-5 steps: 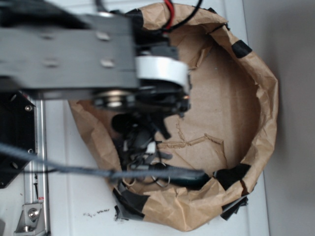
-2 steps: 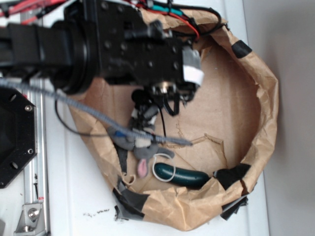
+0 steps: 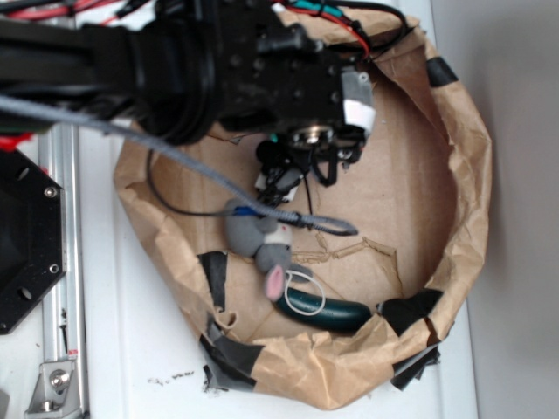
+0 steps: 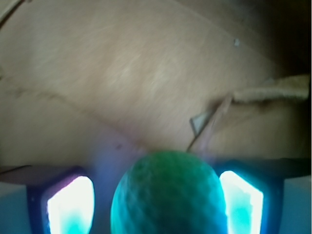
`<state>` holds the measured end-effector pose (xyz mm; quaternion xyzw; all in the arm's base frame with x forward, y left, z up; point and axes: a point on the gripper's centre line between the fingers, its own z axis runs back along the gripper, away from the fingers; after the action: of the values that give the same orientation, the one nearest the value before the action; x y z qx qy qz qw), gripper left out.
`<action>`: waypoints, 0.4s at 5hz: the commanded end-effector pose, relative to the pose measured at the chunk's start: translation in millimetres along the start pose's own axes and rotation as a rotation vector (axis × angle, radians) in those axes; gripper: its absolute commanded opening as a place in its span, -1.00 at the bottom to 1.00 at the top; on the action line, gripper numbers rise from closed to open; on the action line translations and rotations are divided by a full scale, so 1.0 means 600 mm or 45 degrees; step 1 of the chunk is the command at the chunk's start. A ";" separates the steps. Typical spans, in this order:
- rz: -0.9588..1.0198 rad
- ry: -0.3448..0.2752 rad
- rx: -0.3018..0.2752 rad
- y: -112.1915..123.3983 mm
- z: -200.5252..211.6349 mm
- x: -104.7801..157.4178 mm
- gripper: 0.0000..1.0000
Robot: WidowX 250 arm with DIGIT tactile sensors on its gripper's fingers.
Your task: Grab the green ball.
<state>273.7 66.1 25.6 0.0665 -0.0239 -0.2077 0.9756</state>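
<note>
In the wrist view the green ball [image 4: 168, 197], mint-green and finely dimpled, fills the space between my gripper's [image 4: 156, 192] two glowing fingers [image 4: 70, 204]. The right finger lies against it and a thin dark gap shows at the left one. The ball looks blurred while the brown floor behind it is clearer. From the exterior camera my gripper [image 3: 285, 179] hangs under the black wrist over the middle-left of the paper basin, and the ball is hidden beneath it.
A crumpled brown paper wall [image 3: 467, 183] with black tape patches rings the floor. A grey plush mouse [image 3: 260, 240], a white ring [image 3: 301, 292] and a dark green cucumber-shaped object [image 3: 327, 307] lie near the front. A grey cable [image 3: 175, 157] crosses the left side.
My gripper has moved from over the mouse toward the upper right of the basin, uncovering the mouse and the cucumber-shaped object. No ball is left on the floor where the gripper was.
</note>
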 end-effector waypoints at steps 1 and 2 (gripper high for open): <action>-0.054 -0.006 0.026 0.007 -0.005 -0.006 -1.00; -0.032 -0.049 0.023 0.009 0.027 -0.003 -1.00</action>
<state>266.8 65.2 30.4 0.0587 -0.0179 -0.2195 0.9737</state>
